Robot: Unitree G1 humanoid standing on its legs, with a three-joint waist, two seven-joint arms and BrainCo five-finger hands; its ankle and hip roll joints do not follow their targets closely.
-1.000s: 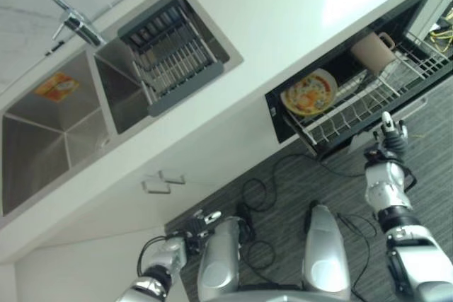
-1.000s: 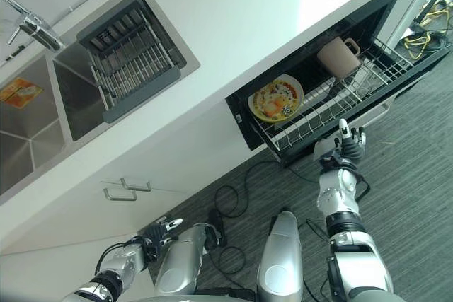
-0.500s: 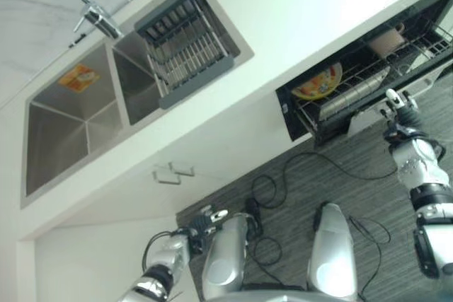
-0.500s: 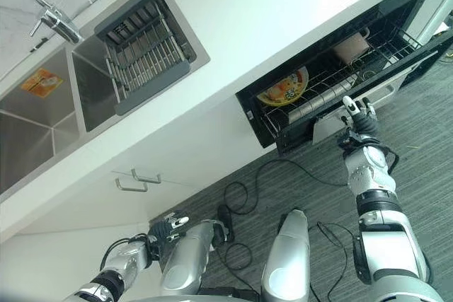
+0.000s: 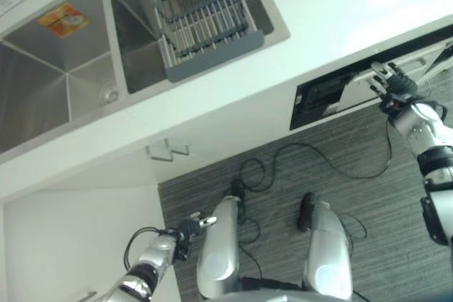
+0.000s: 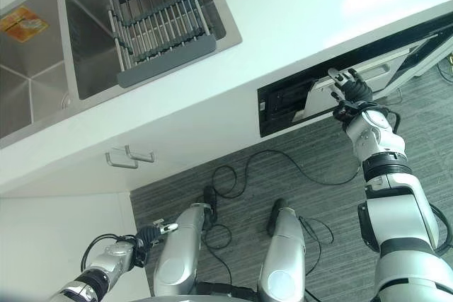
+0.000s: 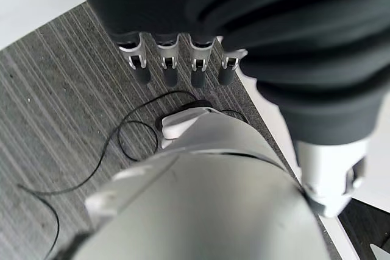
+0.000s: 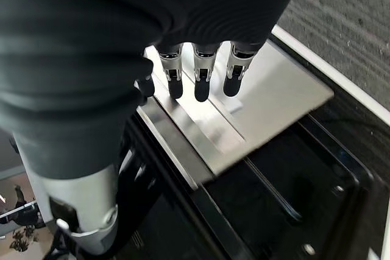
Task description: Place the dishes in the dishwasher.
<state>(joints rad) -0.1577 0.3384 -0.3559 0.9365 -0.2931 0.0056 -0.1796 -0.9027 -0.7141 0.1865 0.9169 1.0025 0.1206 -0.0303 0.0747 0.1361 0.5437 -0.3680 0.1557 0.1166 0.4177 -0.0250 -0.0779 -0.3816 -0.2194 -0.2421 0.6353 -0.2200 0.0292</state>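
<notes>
The dishwasher drawer (image 6: 320, 97) sits under the white counter, pushed almost fully in, so only a dark slot and its silver front panel (image 8: 256, 108) show. My right hand (image 6: 352, 91) is at that panel with straight fingers (image 8: 201, 83) resting against it, open. The inside of the drawer is hidden. My left hand (image 5: 185, 229) hangs low beside the cabinet, near the floor, its fingers (image 7: 164, 65) straight and holding nothing.
A double steel sink (image 5: 64, 68) is set in the white countertop (image 5: 318, 5), with a grey drain rack (image 5: 205, 19) across its right basin. A cabinet handle (image 5: 168, 151) shows below the counter. Grey striped carpet (image 6: 311, 189) covers the floor.
The drawer, which stood open with a plate and a cup in its wire rack, has slid in under the counter with my right hand following it. The camera has also shifted.
</notes>
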